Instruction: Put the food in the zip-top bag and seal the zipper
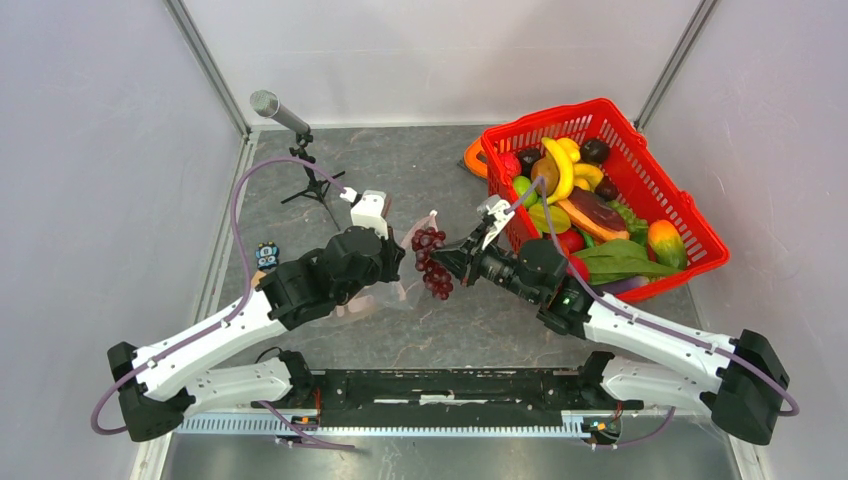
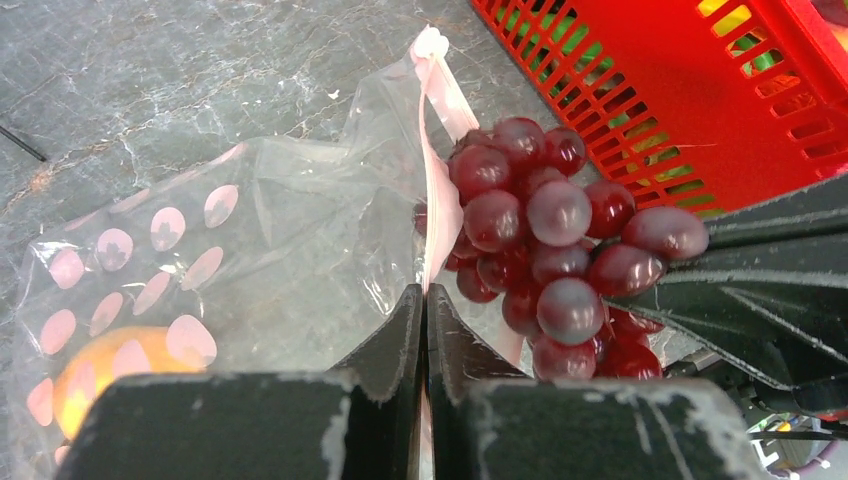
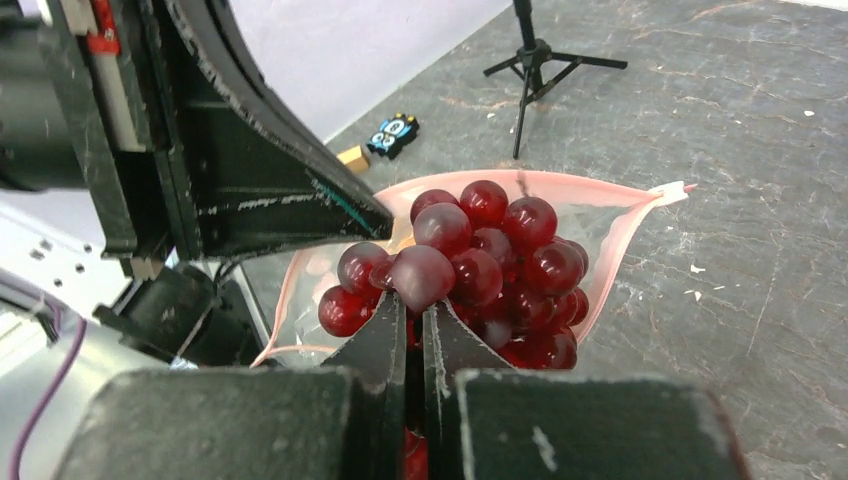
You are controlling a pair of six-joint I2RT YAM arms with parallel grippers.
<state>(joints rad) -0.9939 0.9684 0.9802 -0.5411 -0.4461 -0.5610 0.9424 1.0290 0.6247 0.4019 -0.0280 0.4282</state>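
Note:
The zip-top bag (image 2: 250, 230), clear with pale dots, hangs above the grey table with its mouth facing the basket. My left gripper (image 2: 425, 295) is shut on the pink zipper (image 2: 437, 170) and holds that edge up. An orange piece of food (image 2: 110, 370) lies inside the bag. My right gripper (image 3: 420, 310) is shut on a bunch of purple grapes (image 3: 480, 260) held at the bag's mouth (image 3: 610, 250). From above, the grapes (image 1: 432, 262) hang between the left gripper (image 1: 398, 262) and the right gripper (image 1: 452, 262).
A red mesh basket (image 1: 640, 160) at the right holds banana, kiwi, greens and other toy food. An orange ring (image 1: 475, 158) lies at its left side. A microphone on a tripod (image 1: 300, 150) stands at the back left, and a small blue object (image 1: 266, 255) lies beside the left arm.

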